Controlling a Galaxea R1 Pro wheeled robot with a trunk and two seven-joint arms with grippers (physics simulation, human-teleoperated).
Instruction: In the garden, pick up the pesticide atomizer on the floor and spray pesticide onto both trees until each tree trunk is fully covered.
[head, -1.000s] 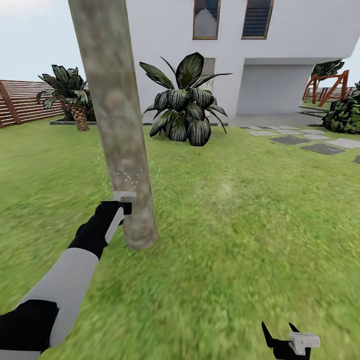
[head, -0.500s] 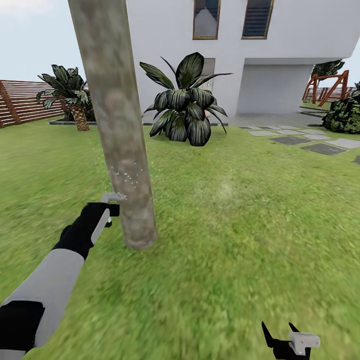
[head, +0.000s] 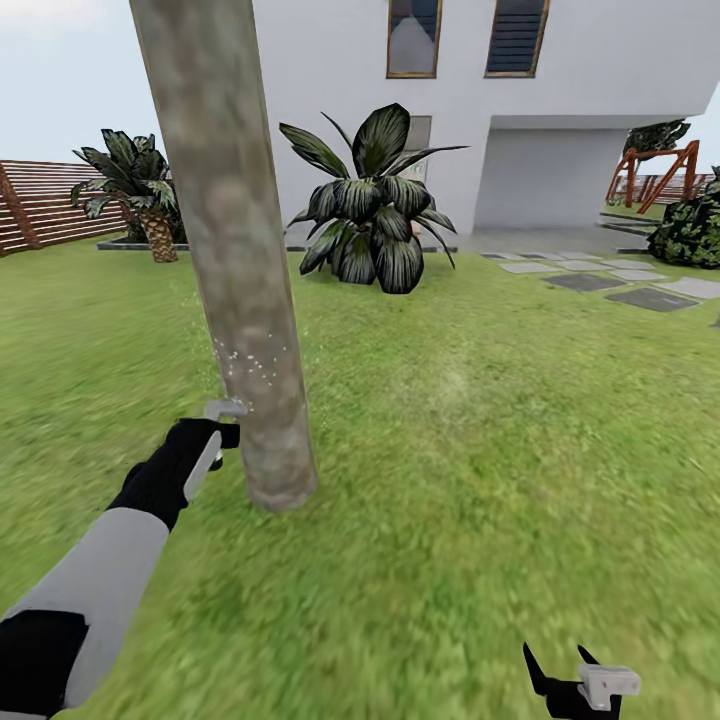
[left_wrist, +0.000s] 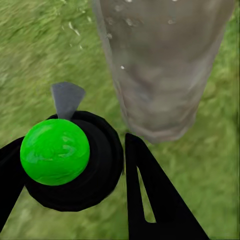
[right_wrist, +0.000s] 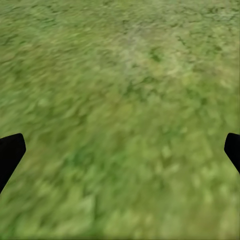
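Left gripper clenched on black atomizer with green round cap, beside mottled grey-brown tree trunk; now slightly lower and further left than 1 s ago. Right gripper spread empty over green lawn, unchanged.

The tree trunk runs out of the head view's top edge, foliage unseen. The right gripper is cropped at the bottom. The lawn is blurred.
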